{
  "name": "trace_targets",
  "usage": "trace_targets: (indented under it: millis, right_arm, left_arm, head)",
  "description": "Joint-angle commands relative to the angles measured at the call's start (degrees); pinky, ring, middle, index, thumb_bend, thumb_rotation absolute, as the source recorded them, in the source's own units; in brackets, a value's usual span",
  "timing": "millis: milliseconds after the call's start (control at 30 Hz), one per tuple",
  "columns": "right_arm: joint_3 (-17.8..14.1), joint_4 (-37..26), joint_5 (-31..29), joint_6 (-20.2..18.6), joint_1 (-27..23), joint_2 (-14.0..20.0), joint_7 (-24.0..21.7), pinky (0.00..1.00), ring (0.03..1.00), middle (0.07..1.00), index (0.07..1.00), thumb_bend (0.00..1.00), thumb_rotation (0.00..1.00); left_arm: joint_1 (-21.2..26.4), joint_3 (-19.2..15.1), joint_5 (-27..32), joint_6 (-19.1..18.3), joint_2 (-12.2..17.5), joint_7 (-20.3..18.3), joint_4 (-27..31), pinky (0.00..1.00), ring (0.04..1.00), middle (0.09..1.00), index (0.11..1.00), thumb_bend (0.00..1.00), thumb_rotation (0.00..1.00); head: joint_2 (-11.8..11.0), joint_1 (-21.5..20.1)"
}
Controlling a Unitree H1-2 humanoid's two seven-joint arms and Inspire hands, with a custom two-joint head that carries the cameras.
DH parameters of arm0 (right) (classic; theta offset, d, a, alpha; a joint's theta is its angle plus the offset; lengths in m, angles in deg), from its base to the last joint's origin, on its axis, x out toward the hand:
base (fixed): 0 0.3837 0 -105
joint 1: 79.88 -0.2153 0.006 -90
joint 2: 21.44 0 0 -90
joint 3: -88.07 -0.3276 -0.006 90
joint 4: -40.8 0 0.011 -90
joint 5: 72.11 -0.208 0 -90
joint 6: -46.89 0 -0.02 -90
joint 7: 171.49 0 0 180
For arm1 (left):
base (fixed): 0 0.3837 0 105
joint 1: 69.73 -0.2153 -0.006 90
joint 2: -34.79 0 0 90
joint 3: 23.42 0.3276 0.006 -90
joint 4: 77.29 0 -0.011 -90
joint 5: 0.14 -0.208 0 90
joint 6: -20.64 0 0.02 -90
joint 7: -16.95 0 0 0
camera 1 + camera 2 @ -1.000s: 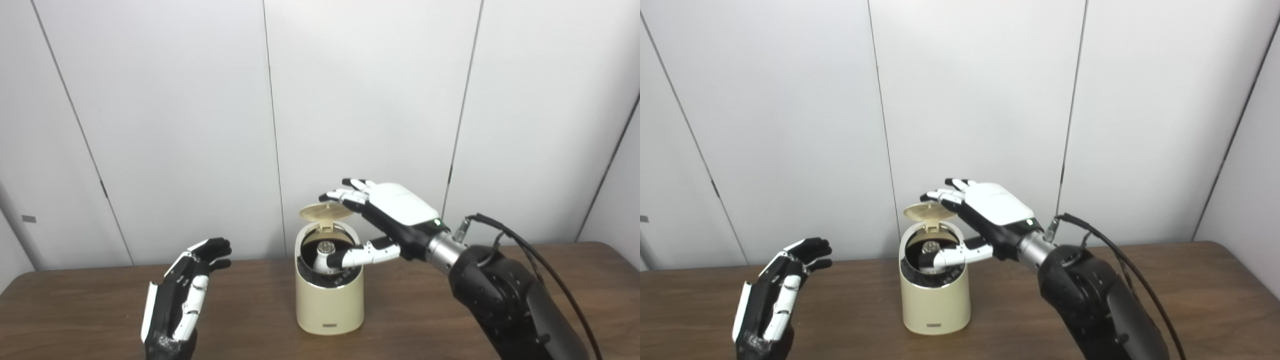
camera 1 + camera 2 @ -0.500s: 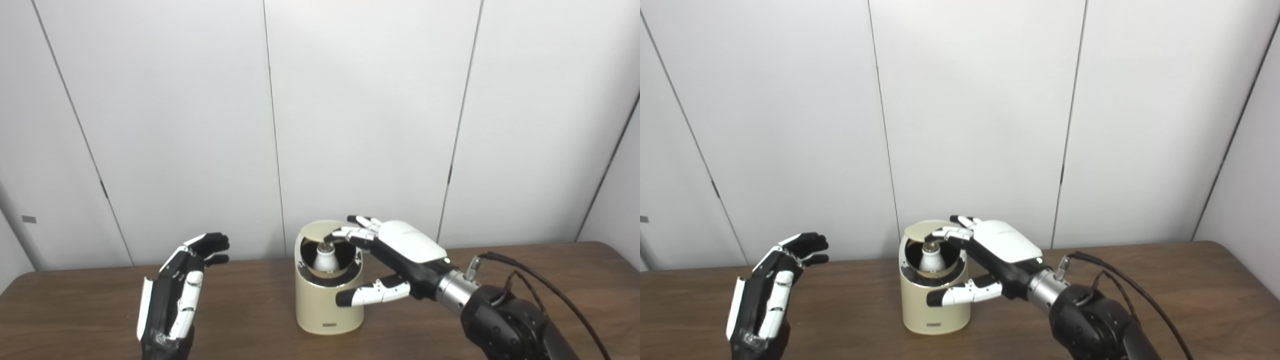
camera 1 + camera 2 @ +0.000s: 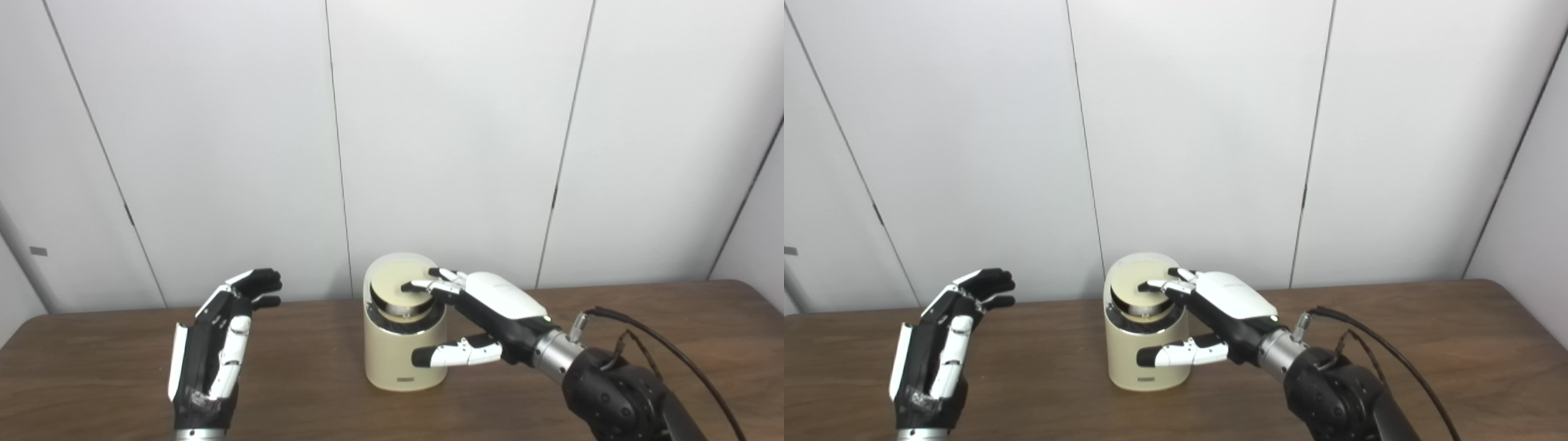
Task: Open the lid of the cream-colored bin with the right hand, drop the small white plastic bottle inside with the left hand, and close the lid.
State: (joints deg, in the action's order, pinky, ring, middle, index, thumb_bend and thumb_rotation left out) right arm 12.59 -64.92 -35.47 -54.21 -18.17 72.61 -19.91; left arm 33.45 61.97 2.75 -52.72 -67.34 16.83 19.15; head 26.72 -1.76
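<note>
The cream-colored bin (image 3: 401, 361) stands on the wooden table (image 3: 306, 392) at the middle. Its round lid (image 3: 395, 291) lies down over the opening, and the small white plastic bottle is hidden from view. My right hand (image 3: 484, 309) is open, its fingertips (image 3: 411, 286) resting on top of the lid and its thumb stretched out in front of the bin's wall. My left hand (image 3: 217, 349) is held up open to the left of the bin, palm turned toward it, holding nothing.
A black cable (image 3: 661, 343) loops from the right wrist over the table's right side. White wall panels (image 3: 453, 122) stand close behind the table's far edge.
The right hand came down with the lid, from raised above the bin to lying over its opening, and the bottle went out of sight. The left hand stayed put. The camera tilted slightly.
</note>
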Motion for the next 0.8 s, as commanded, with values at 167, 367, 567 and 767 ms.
trace_targets:
  millis: [167, 367, 567, 767]
  right_arm:
    - [0.34, -2.37, 1.47, 0.48, 1.59, 0.94, 1.21, 1.0, 0.989, 0.89, 0.886, 0.8, 0.93]
    - [3.94, -1.84, 10.23, 1.43, 2.44, 1.59, 2.2, 1.0, 0.978, 0.883, 0.864, 0.81, 0.88]
    - [5.09, -1.74, 14.29, 0.28, 2.57, 1.28, 0.91, 1.0, 0.984, 0.892, 0.858, 0.8, 0.84]
    - [5.04, -1.45, 14.96, 0.05, 2.79, 1.0, 0.75, 1.0, 0.992, 0.901, 0.869, 0.8, 0.83]
  left_arm:
    - [1.73, 0.23, -0.01, -0.47, 0.15, -0.05, 2.53, 0.68, 0.732, 0.729, 0.706, 0.34, 0.69]
    - [1.89, 0.33, -0.4, -0.86, -0.1, 0.2, 2.9, 0.68, 0.735, 0.732, 0.705, 0.33, 0.69]
    - [2.15, 0.2, 0.28, -1.12, -0.27, 0.2, 2.88, 0.69, 0.736, 0.733, 0.707, 0.34, 0.69]
    - [2.33, 0.26, -0.51, -1.34, -0.41, 0.46, 2.93, 0.68, 0.736, 0.734, 0.707, 0.34, 0.7]
  head:
    - [0.42, 0.08]
    - [0.66, 0.1]
    - [0.74, 0.06]
    - [0.67, -0.01]
